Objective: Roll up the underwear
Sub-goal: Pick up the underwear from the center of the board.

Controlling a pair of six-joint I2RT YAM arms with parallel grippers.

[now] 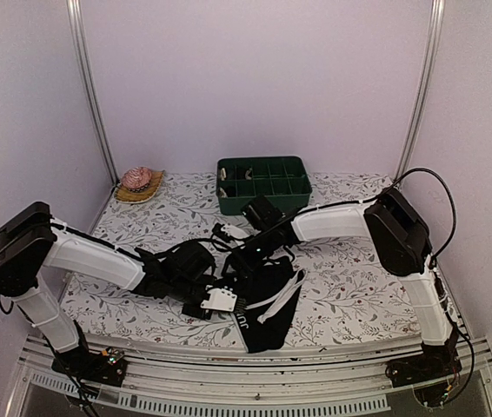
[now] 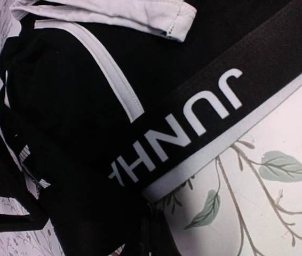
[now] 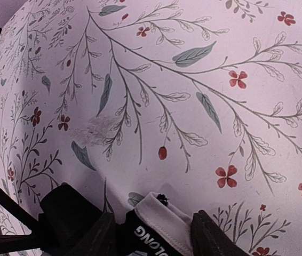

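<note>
The underwear (image 1: 268, 300) is black with white stripes and lies crumpled near the table's front edge, between both arms. In the left wrist view its black waistband (image 2: 204, 101) with white lettering and a white edge runs diagonally. My left gripper (image 1: 236, 306) (image 2: 151, 234) is shut on the fabric just below that band. My right gripper (image 1: 259, 256) (image 3: 153, 237) stands open, one dark finger on each side of a folded white piece of waistband (image 3: 164, 224) with lettering. Both fingers sit close against the fabric. Black cloth (image 3: 68, 213) bunches beside the left finger.
A green bin (image 1: 263, 184) with compartments stands at the back centre, with small pale things in its left cells. A pink shell-like object on a woven mat (image 1: 139, 181) sits at the back left. The floral cloth (image 1: 350, 287) covers the table; white walls enclose it.
</note>
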